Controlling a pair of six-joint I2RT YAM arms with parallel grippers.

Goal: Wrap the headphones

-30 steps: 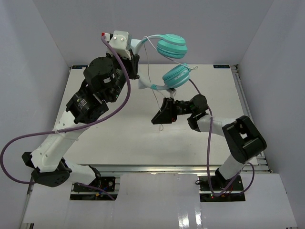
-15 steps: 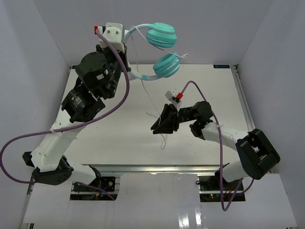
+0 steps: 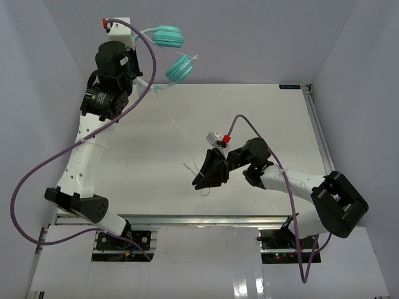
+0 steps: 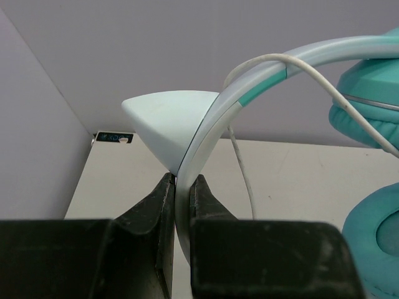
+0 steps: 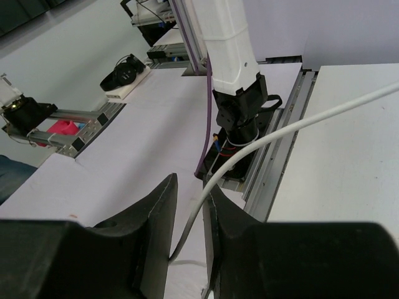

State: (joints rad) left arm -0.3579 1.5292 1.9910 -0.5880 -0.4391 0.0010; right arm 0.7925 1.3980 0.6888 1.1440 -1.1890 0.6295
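Note:
The headphones (image 3: 168, 37) hang high at the back left, two teal ear cups joined by a pale headband (image 4: 249, 87). My left gripper (image 3: 138, 62) is shut on that headband, which is pinched between the jaws (image 4: 182, 187). The thin whitish cable (image 3: 176, 128) runs down from the headphones to my right gripper (image 3: 201, 177), low over the middle of the table. In the right wrist view the cable (image 5: 299, 124) passes between the jaws (image 5: 190, 184), resting against one finger with a gap beside it. A small loop of cable dangles below the right gripper.
The white table (image 3: 280, 124) is boxed in by grey walls on three sides. A metal rail (image 5: 280, 162) runs along its near edge, by the left arm's base (image 5: 240, 106). Thick purple arm cables (image 3: 37, 174) loop beside both arms.
My left arm has swung back to the left, carrying the headphones away. My right gripper has moved nearer and leftward, and the cable now stretches longer between them.

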